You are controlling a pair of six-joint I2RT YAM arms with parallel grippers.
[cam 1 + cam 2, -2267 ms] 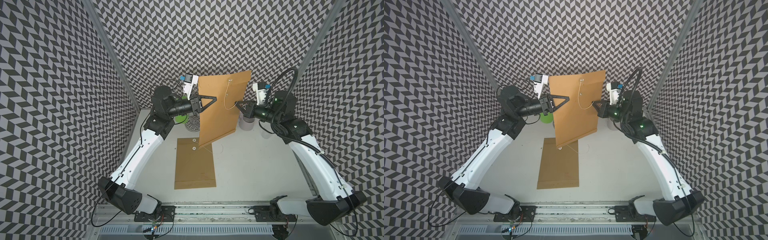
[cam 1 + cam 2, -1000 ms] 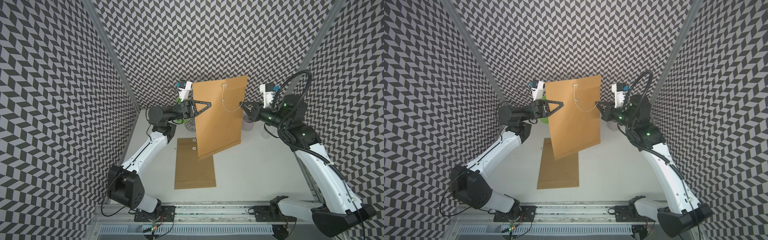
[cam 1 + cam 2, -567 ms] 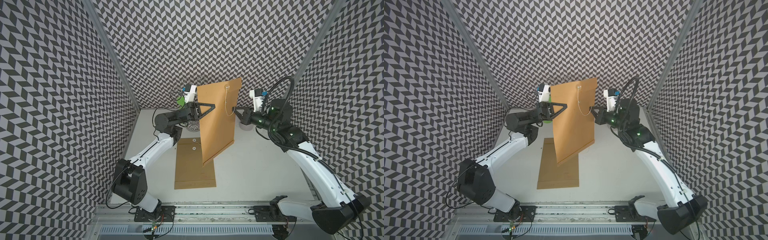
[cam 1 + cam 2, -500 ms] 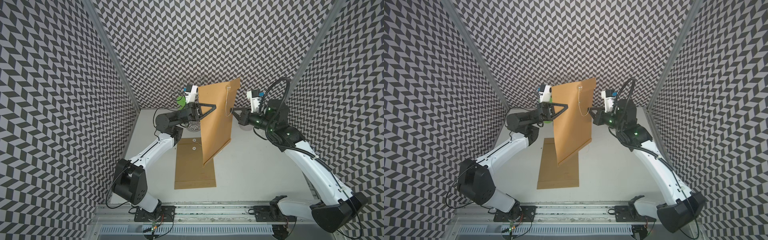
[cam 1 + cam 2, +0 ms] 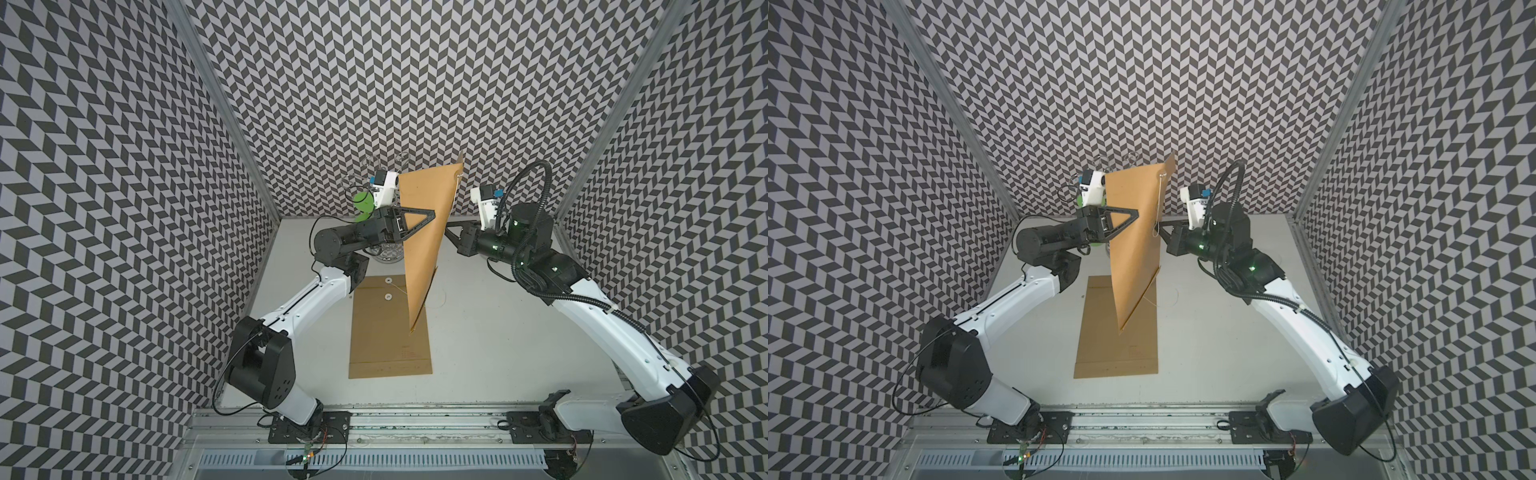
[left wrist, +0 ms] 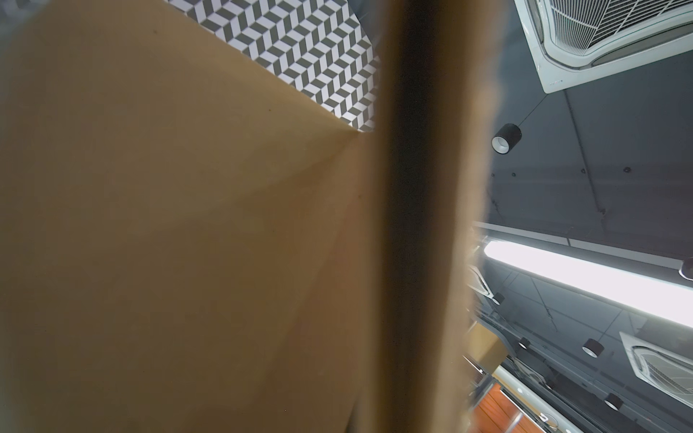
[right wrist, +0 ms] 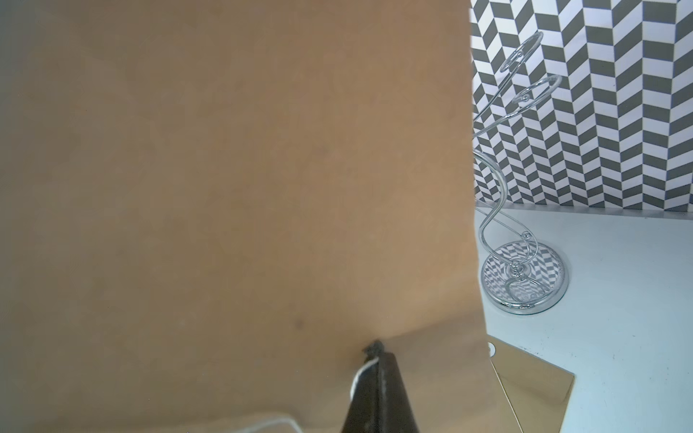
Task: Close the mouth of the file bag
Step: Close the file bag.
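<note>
Brown paper file bag (image 5: 424, 249) held upright in the air above the table (image 5: 519, 332), toward its back edge, with its lowest corner over a second file bag (image 5: 386, 332) lying flat mid-table. The left gripper (image 5: 432, 213) is clamped on the raised bag. The right gripper (image 7: 376, 350) is pinched together on its white string (image 7: 358, 375). A wire stand (image 7: 525, 277) sits near the back edge.

— What encloses the cell?
— Black-and-white chevron-patterned walls (image 5: 374, 83) on three sides, aluminium corner posts (image 5: 222, 112), a pale grey surface (image 5: 498, 332).
— And overhead?
— A dark ceiling (image 6: 618, 168), a white air-conditioner grille (image 6: 600, 33), a bright strip light (image 6: 581, 277).
</note>
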